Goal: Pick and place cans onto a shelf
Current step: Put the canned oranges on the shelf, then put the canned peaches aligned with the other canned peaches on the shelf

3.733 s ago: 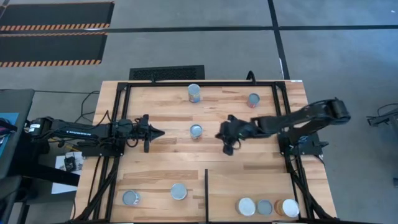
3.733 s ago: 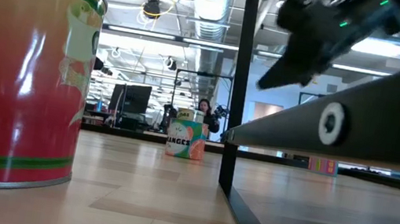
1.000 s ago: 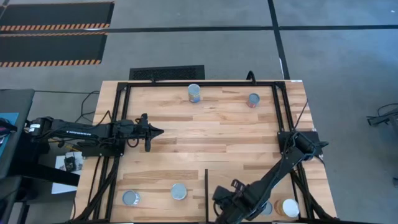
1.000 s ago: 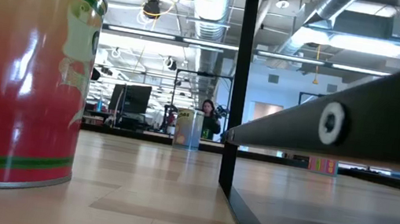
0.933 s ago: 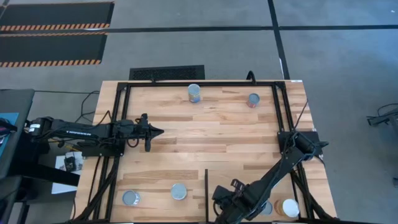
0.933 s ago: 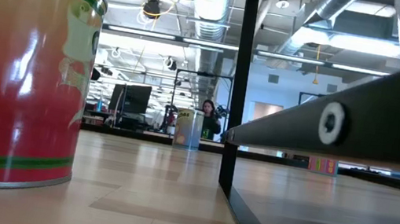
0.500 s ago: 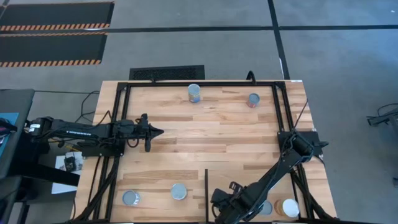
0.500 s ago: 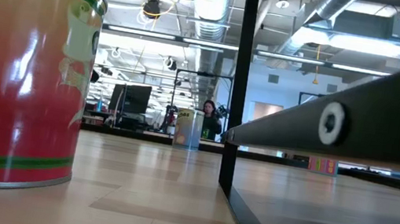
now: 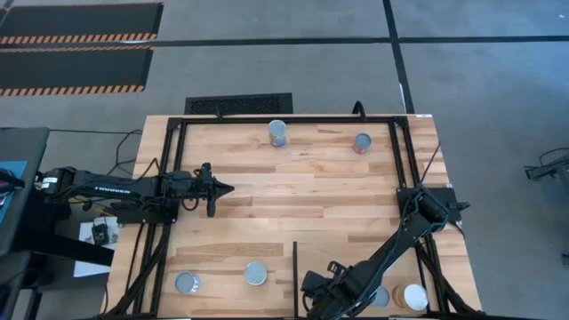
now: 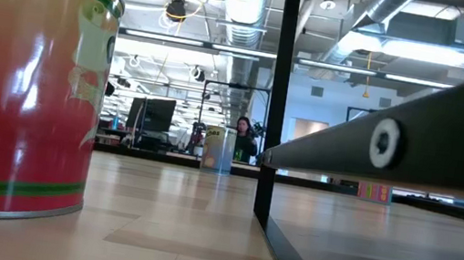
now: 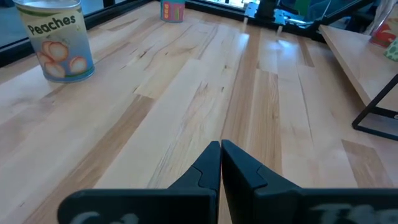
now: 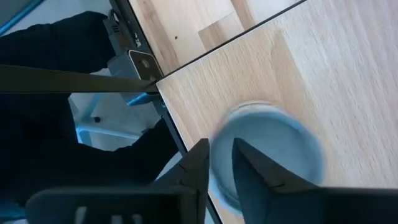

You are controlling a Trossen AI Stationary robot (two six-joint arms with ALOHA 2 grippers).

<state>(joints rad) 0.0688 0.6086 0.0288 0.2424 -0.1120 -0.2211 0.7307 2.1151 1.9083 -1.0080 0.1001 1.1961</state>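
My right gripper point(image 9: 313, 299) reaches down over the shelf point(image 9: 356, 258), just right of its black divider bar point(image 9: 294, 267), and is opening to let go of a can point(image 12: 280, 155) with a bluish round top; the arm hides this can in the high view. Three more cans point(image 9: 380, 296) point(image 9: 414, 296) stand on the shelf. Other cans stand on their bases at the far edge point(image 9: 278, 132) point(image 9: 362, 142) and the near left point(image 9: 187, 283) point(image 9: 255, 273). My left gripper point(image 9: 228, 188) waits shut and empty at mid-left. My right gripper's parted fingers straddle the can's rim point(image 12: 222, 163) at one side of its round top. One finger point(image 12: 249, 177) lies over the top and the other point(image 12: 199, 171) outside the wall. The fingers come from above, pointing down. I cannot tell whether the can's base is on the shelf.
The shelf's black frame edge point(image 12: 186, 65) runs close beside the can at my right gripper. A big red can point(image 10: 18, 80) stands right at the low camera, left of the black upright point(image 10: 277, 100). A peaches can point(image 11: 56, 40) stands ahead of my left gripper point(image 11: 221, 146). A person sits far behind the table.
My right gripper has moved far toward the table's near edge, over the shelf by the divider bar. In the low view my black right gripper at the top right has slid out of the picture. My left arm has kept still.
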